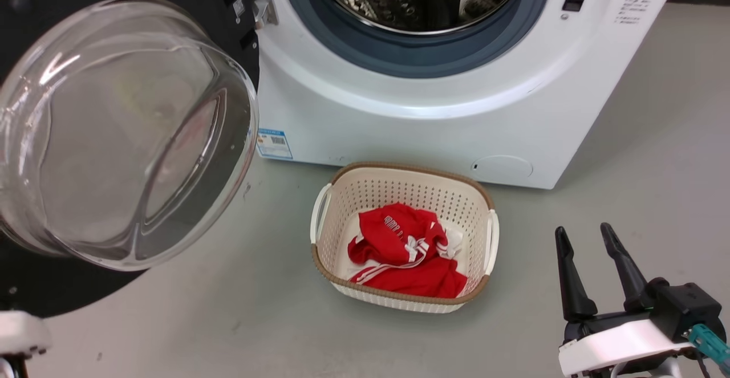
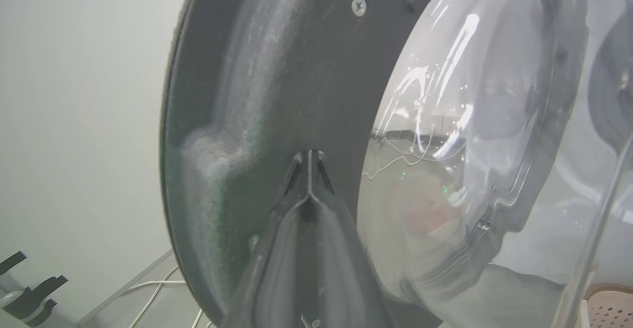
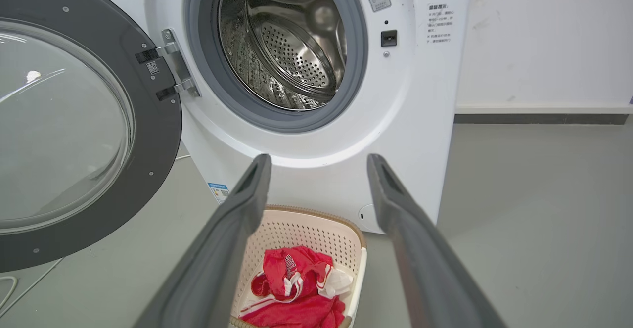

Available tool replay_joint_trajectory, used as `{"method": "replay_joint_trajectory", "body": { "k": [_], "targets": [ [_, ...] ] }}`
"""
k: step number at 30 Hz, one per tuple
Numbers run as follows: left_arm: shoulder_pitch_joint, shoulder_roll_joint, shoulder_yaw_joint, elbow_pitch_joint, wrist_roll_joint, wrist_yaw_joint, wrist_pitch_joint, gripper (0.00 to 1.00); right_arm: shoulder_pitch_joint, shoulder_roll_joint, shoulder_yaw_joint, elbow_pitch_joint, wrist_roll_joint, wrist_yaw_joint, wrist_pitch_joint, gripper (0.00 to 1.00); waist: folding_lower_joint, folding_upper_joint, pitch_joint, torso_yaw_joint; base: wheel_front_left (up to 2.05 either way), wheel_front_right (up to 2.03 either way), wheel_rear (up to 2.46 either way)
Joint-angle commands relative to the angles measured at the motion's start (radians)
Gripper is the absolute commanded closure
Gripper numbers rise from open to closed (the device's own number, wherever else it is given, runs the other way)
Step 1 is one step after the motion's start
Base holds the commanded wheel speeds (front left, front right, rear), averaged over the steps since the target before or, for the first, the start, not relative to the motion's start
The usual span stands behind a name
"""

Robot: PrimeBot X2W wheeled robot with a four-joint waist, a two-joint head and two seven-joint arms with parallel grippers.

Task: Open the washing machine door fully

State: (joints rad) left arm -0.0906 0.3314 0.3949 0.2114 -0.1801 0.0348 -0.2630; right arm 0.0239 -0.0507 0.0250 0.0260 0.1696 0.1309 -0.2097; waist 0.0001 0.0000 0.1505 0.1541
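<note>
The washing machine door (image 1: pixel 51 289), a black disc with a bulging clear glass bowl (image 1: pixel 114 138), stands swung out to the left of the white washing machine (image 1: pixel 399 133) on its metal hinge (image 1: pixel 259 7). The steel drum (image 3: pixel 292 46) is exposed. In the left wrist view my left gripper (image 2: pixel 309 156) is shut, its tips close against the door's (image 2: pixel 296 70) dark inner face beside the glass bowl (image 2: pixel 470 120); whether they touch it I cannot tell. My right gripper (image 1: pixel 584 232) hangs open over the floor at the lower right, well clear of the door (image 3: pixel 148 130). The right gripper (image 3: pixel 319 162) holds nothing.
A cream laundry basket (image 1: pixel 399 175) with red clothes (image 1: pixel 405 252) sits on the grey floor in front of the machine, below the drum mouth. White cables (image 2: pixel 158 288) lie on the floor behind the door. A wall (image 3: pixel 544 36) stands right of the machine.
</note>
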Motion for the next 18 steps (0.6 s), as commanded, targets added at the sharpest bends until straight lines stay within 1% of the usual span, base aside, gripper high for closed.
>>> {"method": "replay_joint_trajectory", "body": {
  "k": [1, 5, 8, 11, 14, 15, 16, 17, 18],
  "targets": [
    [0.027, -0.013, 0.008, -0.012, 0.007, -0.004, -0.002, 1.0, -0.007, 0.001, 0.002, 0.004, 0.007, 0.0, -0.005, 0.0, -0.0001, 0.0, -0.015, -0.008, 0.0, 0.0, 0.0],
    [0.098, -0.074, 0.028, -0.088, 0.024, -0.009, -0.002, 1.0, 0.008, 0.001, 0.011, 0.024, 0.016, 0.0, -0.015, 0.0, -0.0001, 0.0, -0.052, -0.017, 0.0, 0.0, 0.0],
    [0.154, -0.127, 0.03, -0.144, 0.033, -0.023, -0.002, 1.0, 0.014, 0.001, 0.019, 0.034, 0.02, 0.0, -0.018, 0.0, -0.0001, 0.0, -0.076, -0.023, 0.0, 0.0, 0.0],
    [0.197, -0.192, 0.011, -0.2, 0.043, -0.034, -0.002, 1.0, 0.018, 0.001, 0.018, 0.038, 0.019, 0.0, -0.022, 0.0, -0.0001, 0.0, -0.092, -0.026, 0.0, 0.0, 0.0],
    [0.223, -0.234, -0.017, -0.248, 0.053, -0.044, -0.002, 1.0, 0.022, 0.001, 0.017, 0.041, 0.02, 0.0, -0.026, 0.0, -0.0001, 0.0, -0.101, -0.029, 0.0, 0.0, 0.0],
    [0.234, -0.248, -0.031, -0.258, 0.055, -0.046, -0.002, 0.9, 0.022, 0.001, 0.019, 0.043, 0.019, 0.0, -0.025, 0.0, -0.0001, 0.0, -0.106, -0.03, 0.0, 0.0, 0.0],
    [0.242, -0.258, -0.047, -0.269, 0.058, -0.047, -0.002, 0.55, 0.024, 0.001, 0.02, 0.044, 0.02, 0.0, -0.026, 0.0, -0.0001, 0.0, -0.109, -0.032, 0.0, 0.0, 0.0],
    [0.248, -0.265, -0.06, -0.278, 0.06, -0.045, -0.002, 0.12, 0.024, 0.001, 0.022, 0.046, 0.019, 0.0, -0.026, 0.0, -0.0001, 0.0, -0.111, -0.035, 0.0, 0.0, 0.0],
    [0.252, -0.269, -0.077, -0.286, 0.062, -0.041, -0.002, 0.0, 0.023, 0.001, 0.024, 0.047, 0.018, 0.0, -0.026, 0.0, -0.0001, 0.0, -0.113, -0.037, 0.0, 0.0, 0.0]
  ]
}}
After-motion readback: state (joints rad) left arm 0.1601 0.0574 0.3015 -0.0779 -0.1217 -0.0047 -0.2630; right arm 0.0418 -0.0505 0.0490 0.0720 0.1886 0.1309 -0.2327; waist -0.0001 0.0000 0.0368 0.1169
